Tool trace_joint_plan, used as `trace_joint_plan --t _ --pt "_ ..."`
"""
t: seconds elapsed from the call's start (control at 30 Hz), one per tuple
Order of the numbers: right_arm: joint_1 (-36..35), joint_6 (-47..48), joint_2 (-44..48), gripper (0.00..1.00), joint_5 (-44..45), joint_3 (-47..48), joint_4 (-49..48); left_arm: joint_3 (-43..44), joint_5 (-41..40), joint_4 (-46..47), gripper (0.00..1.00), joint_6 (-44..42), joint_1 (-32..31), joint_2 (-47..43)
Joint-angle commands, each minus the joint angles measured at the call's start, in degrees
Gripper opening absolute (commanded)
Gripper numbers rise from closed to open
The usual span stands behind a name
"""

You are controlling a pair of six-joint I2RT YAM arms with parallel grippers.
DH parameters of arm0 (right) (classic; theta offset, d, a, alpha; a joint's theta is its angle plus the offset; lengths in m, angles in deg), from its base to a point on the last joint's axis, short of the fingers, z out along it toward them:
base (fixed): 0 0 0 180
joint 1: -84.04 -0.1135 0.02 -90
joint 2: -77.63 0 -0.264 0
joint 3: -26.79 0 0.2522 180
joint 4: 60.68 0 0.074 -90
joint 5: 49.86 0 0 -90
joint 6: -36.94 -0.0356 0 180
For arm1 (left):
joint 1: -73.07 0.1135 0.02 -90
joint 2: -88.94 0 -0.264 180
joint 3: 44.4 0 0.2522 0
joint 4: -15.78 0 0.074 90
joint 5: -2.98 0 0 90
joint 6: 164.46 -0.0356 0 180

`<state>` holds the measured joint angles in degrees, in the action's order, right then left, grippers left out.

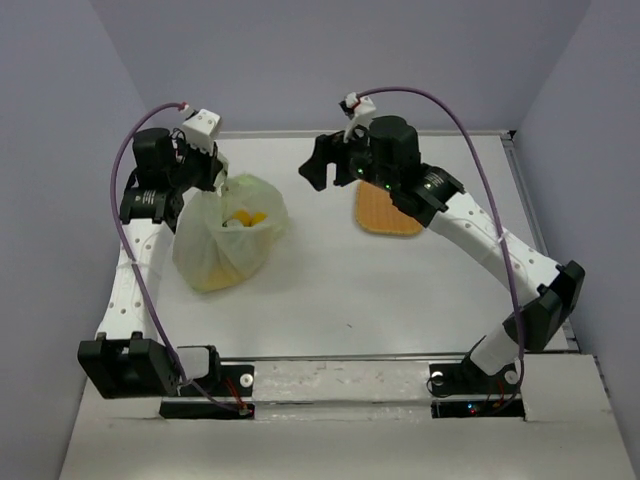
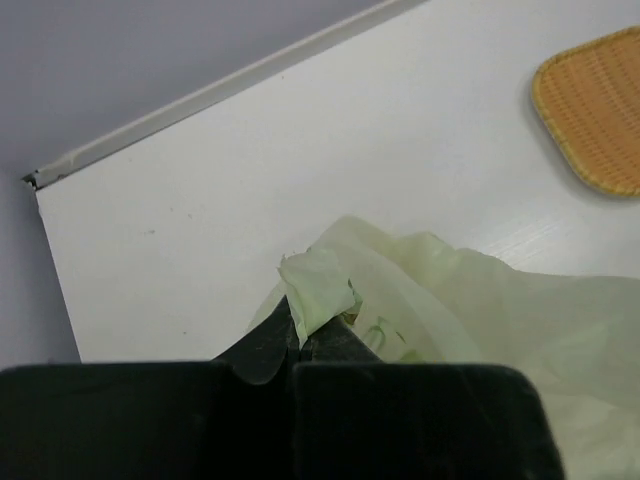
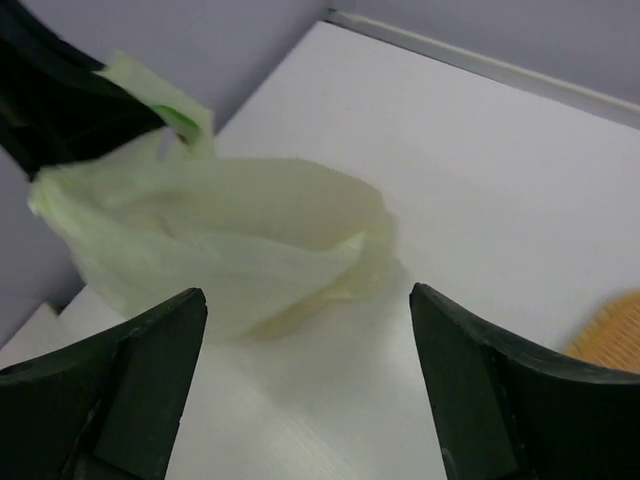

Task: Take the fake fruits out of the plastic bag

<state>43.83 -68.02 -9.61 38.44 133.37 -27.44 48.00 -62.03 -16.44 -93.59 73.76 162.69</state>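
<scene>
The pale yellow-green plastic bag (image 1: 228, 235) stands on the table at the left, its mouth open upward. Yellow fake fruits (image 1: 245, 217) show inside the mouth in the top view; the red cluster is hidden. My left gripper (image 1: 222, 183) is shut on the bag's upper edge (image 2: 318, 292) and holds it up. The bag also shows in the right wrist view (image 3: 230, 250). My right gripper (image 1: 318, 170) is open and empty in the air to the right of the bag, facing it (image 3: 305, 300).
An orange woven mat (image 1: 385, 212) lies at the right middle of the table, partly under the right arm, and shows in the left wrist view (image 2: 595, 105). The table's back edge (image 2: 220, 95) runs behind the bag.
</scene>
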Motion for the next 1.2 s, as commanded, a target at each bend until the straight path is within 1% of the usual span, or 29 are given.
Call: trace_joint_plan --t 0.0,0.03,0.07,0.1,0.13,0.17,0.2,0.27,0.33,0.4,0.47,0.5,0.57,0.7,0.77,0.87,0.93,1.03,1.1,1.17 --pt "-2.77 -1.81 -7.48 0.80 -7.69 9.65 -6.21 -5.04 -1.17 -2.28 0.00 -0.21 -0.34 -8.35" --pt "-3.38 -4.61 -9.51 0.76 -8.84 11.49 -7.00 -6.02 -3.18 -2.11 0.00 0.93 -0.34 -9.67" --pt "-3.39 -5.94 -13.44 0.72 -10.59 15.51 -7.18 -6.99 -4.59 -1.41 0.00 4.25 -0.34 -12.47" --pt "-3.39 -6.91 -15.39 0.70 -11.39 17.55 -7.27 -7.87 -5.91 -1.06 0.00 5.94 -0.34 -13.89" --pt "-3.39 -8.05 -17.15 0.65 -12.53 19.40 -7.18 -9.36 -9.31 -0.79 0.00 7.78 -0.34 -15.12" --pt "-4.87 -7.98 -19.78 0.64 -14.81 22.29 -7.18 -9.98 -10.91 -0.35 0.00 10.41 -0.34 -17.57" --pt "-5.75 -7.28 -20.50 0.64 -16.13 23.28 -7.18 -10.51 -12.58 -0.35 0.00 11.39 -0.34 -18.81" --pt "-8.99 -3.42 -19.56 0.64 -17.81 23.20 -7.62 -12.35 -16.37 -0.53 0.00 12.45 -0.34 -21.89" --pt "-11.02 -0.18 -17.27 0.66 -17.38 19.44 -9.98 -14.72 -17.43 -0.53 0.00 12.02 -0.34 -24.61" --pt "-12.96 0.55 -14.12 0.66 -17.29 15.58 -11.92 -16.92 -16.91 -0.44 0.00 10.62 -0.42 -26.55" --pt "-14.37 0.90 -12.78 0.66 -18.25 14.07 -13.86 -20.61 -16.64 0.00 0.00 8.34 -0.34 -29.09" --pt "-16.20 1.16 -12.34 0.66 -18.34 13.10 -14.56 -23.23 -16.73 0.26 0.00 6.24 -0.34 -30.06" --pt "-17.97 2.39 -12.69 0.66 -18.35 13.00 -14.48 -25.45 -18.13 0.97 0.00 4.82 -0.34 -32.53" --pt "-20.26 1.52 -16.02 0.66 -19.74 14.67 -14.30 -28.88 -17.87 1.49 0.00 2.44 -0.34 -35.96" --pt "-22.01 0.72 -17.95 0.65 -20.36 16.25 -14.30 -29.67 -18.22 1.15 0.00 2.52 -0.34 -37.27" --pt "-22.02 -1.46 -19.80 0.65 -20.20 15.91 -14.39 -30.03 -19.36 1.58 0.00 3.66 -0.34 -38.94" --pt "-22.02 -2.00 -20.51 0.61 -19.14 14.86 -14.39 -30.03 -20.33 1.76 0.00 4.10 -0.34 -39.48" --pt "-22.02 -3.58 -22.88 0.59 -18.26 14.50 -13.95 -30.03 -21.57 1.85 0.00 4.37 -0.34 -40.62" --pt "-22.02 -3.93 -24.98 0.56 -17.38 15.90 -12.90 -30.38 -21.22 1.85 0.00 3.67 -0.34 -41.32" --pt "-20.36 -5.77 -28.59 0.52 -16.85 18.79 -10.88 -30.99 -21.21 2.28 0.00 2.35 -0.34 -42.38"
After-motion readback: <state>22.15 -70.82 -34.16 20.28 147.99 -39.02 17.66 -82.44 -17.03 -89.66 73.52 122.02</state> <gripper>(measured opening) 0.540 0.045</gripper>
